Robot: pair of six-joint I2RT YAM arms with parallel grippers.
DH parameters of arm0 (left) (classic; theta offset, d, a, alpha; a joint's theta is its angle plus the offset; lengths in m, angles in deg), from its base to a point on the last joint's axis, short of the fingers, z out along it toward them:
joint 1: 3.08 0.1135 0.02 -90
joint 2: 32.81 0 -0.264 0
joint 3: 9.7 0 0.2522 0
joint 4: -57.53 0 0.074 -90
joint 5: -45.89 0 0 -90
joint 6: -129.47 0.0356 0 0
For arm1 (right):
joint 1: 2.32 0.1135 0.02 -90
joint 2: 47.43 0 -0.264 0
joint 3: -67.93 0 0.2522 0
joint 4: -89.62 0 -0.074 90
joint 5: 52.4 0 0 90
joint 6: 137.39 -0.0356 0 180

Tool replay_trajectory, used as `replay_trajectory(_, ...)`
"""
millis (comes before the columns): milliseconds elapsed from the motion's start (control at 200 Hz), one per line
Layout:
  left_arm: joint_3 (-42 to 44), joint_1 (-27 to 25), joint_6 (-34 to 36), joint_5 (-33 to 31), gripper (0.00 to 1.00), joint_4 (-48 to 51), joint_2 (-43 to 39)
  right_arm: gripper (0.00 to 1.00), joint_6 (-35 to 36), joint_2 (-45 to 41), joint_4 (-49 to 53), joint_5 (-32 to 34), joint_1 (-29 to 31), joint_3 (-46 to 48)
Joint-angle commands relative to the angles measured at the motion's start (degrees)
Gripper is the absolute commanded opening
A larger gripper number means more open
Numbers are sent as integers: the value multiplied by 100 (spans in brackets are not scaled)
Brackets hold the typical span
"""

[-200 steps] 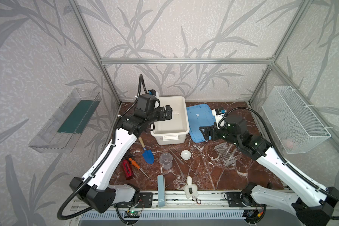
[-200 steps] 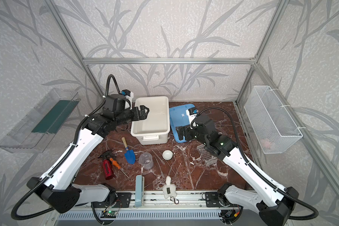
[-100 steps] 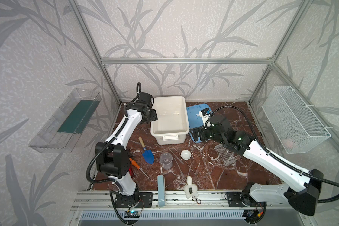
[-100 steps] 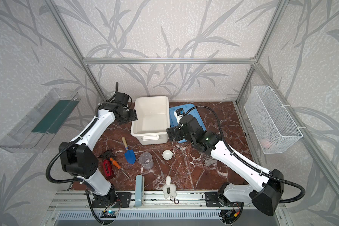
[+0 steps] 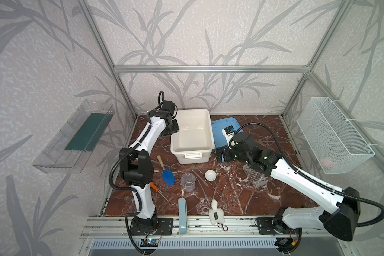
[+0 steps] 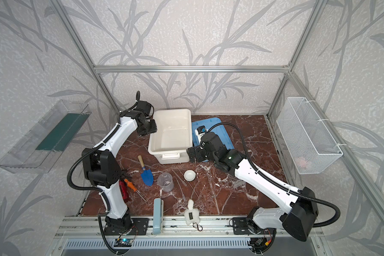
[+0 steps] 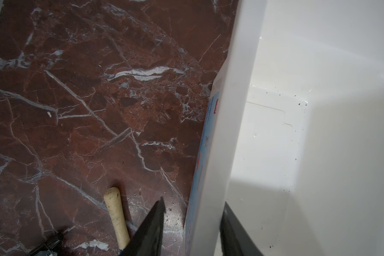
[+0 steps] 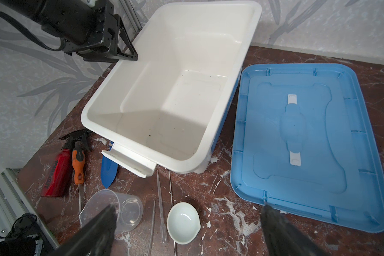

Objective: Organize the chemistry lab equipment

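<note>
Black left fingers (image 7: pixel 151 228) stand astride one long wall of the white bin (image 7: pixel 231 110), one inside and one outside. They are part-way apart: the inner one lies against the wall, while a strip of the red-brown marble desk (image 7: pixel 75 110) shows between the outer one and the wall, so no firm grip shows. In both top views this is the bin's left wall, about midway along its length. The right fingers (image 8: pixel 98 230) are spread wide and hold nothing. In a top view they hang just beside the bin's near right corner (image 5: pixel 222 154), by the near edge of the blue lid (image 8: pixel 308 144), which lies flat on the desk against the bin's right side. In front of the bin lie the lab things. The small white round dish (image 8: pixel 182 221) sits open side up. Thin clear rods (image 8: pixel 160 199) lie just beside it, and the clear measuring beaker (image 8: pixel 120 210) stands beyond them. The clear perforated tube rack (image 5: pixel 253 177) lies to the right, partly under the right arm. Left of the beaker are a blue trowel (image 5: pixel 167 176), an orange-handled screwdriver (image 8: pixel 78 164) and a red spray bottle (image 8: pixel 56 175).
</note>
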Motion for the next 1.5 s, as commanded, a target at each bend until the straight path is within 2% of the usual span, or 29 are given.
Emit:
replay_trajectory(0,-275,5,-73,28,38,412,169,99,47,-118,-211,-410,38,107)
replay_trajectory(80,-346,5,-122,-43,31,515,225,99,248,-39,-314,-822,112,79)
replay_trajectory(265,-165,39,-491,-146,26,360,-46,100,416,171,-580,-1262,306,72)
replay_trajectory(305,-142,59,-675,-228,21,396,-89,100,403,220,-596,-1297,327,61)
replay_trajectory(485,359,142,-1246,-262,20,1,-471,100,588,447,-656,-1620,527,-77)
replay_trajectory(625,928,230,-1883,-123,20,-481,-847,100,375,673,-689,-1341,566,-144)
replay_trajectory(810,1847,260,-2571,356,20,-1395,-1401,100,159,939,-546,-1063,565,-305)
replay_trajectory(1020,2588,261,-3378,-222,20,-1949,-2029,100,-135,1162,-787,-1253,566,-378)
replay_trajectory(1180,3775,251,-4393,-147,20,-3302,-2632,100,-180,1220,-780,-1156,566,-394)
replay_trajectory(1374,4048,166,-4857,-336,20,-3660,-2826,100,-201,1156,-792,-1004,566,-296)
replay_trajectory(1494,4206,-54,-5219,-919,24,-3679,-3045,100,-196,1185,-761,-985,566,-314)
